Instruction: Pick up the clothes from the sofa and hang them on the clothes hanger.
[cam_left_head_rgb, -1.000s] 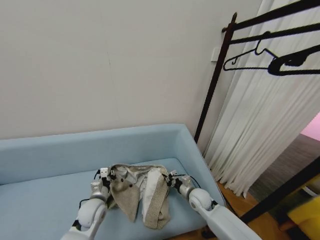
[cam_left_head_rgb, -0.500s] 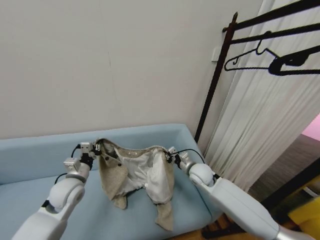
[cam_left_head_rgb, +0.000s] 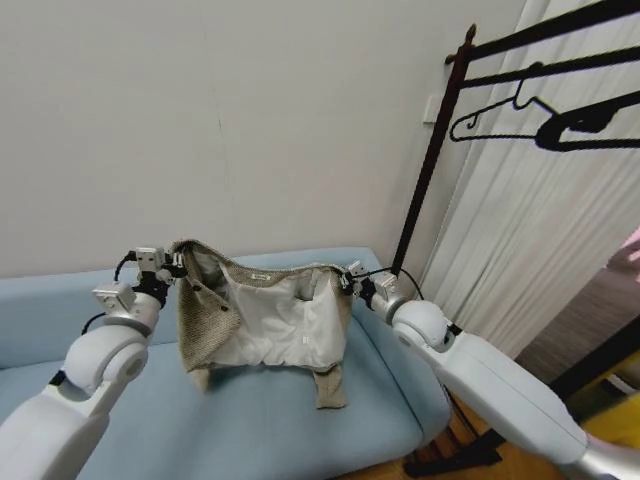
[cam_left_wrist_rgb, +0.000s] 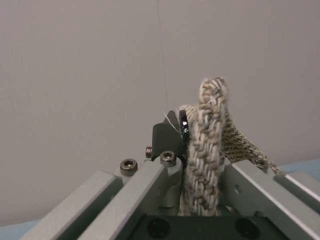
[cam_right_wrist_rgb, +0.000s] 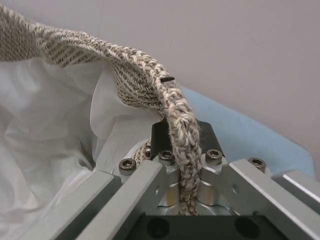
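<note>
A beige knitted garment (cam_left_head_rgb: 262, 322) with a white lining hangs spread between both arms above the light blue sofa (cam_left_head_rgb: 250, 430). My left gripper (cam_left_head_rgb: 172, 266) is shut on its left shoulder edge, where the knit (cam_left_wrist_rgb: 204, 160) sits pinched between the fingers. At the other shoulder my right gripper (cam_left_head_rgb: 351, 277) is shut on the knitted hem (cam_right_wrist_rgb: 181, 150). A black hanger (cam_left_head_rgb: 590, 125) hangs on the dark clothes rack (cam_left_head_rgb: 440, 150) at the upper right, well above and right of the garment.
A second thin black hanger (cam_left_head_rgb: 495, 118) hangs on the rack's rail. White curtains (cam_left_head_rgb: 540, 250) fall behind the rack. A plain wall (cam_left_head_rgb: 200, 120) backs the sofa. Wooden floor (cam_left_head_rgb: 500, 400) lies right of the sofa's end.
Both grippers have risen and spread apart, lifting the garment off the sofa seat and opening it out so its lining faces me.
</note>
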